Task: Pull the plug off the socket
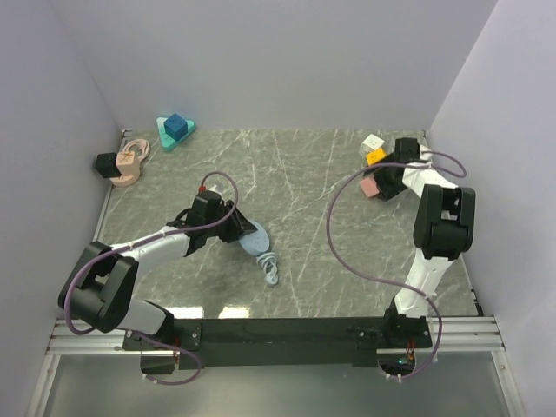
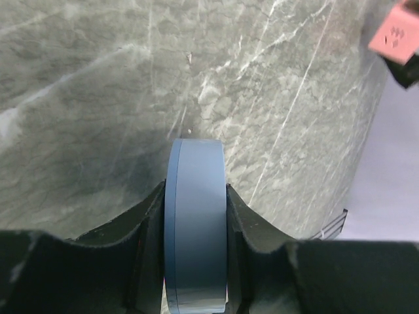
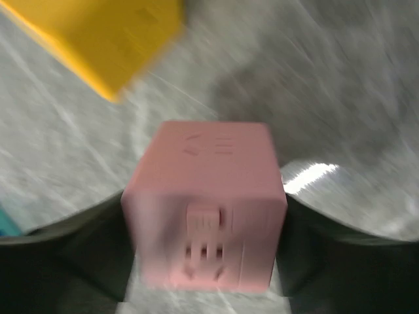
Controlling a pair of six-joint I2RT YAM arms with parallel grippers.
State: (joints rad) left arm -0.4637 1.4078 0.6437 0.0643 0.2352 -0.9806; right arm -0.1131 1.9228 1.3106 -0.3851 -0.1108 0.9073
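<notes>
My left gripper (image 1: 236, 228) is shut on the edge of a light blue round plug (image 1: 257, 239) that is held above the table left of centre. Its pale coiled cable (image 1: 270, 266) trails toward the near side. In the left wrist view the blue plug (image 2: 196, 222) stands on edge between my fingers. My right gripper (image 1: 388, 179) at the far right is opening around a pink cube socket (image 1: 371, 186). The right wrist view is blurred and shows the pink socket (image 3: 206, 209) between the jaws, with slot holes on its faces. Plug and socket are far apart.
A yellow cube (image 1: 375, 157) and a white cube (image 1: 372, 142) sit just behind the pink socket; the yellow one also shows in the right wrist view (image 3: 111, 39). A teal triangle with a blue block (image 1: 175, 130) and a peach piece with a black cube (image 1: 122, 163) are at the far left.
</notes>
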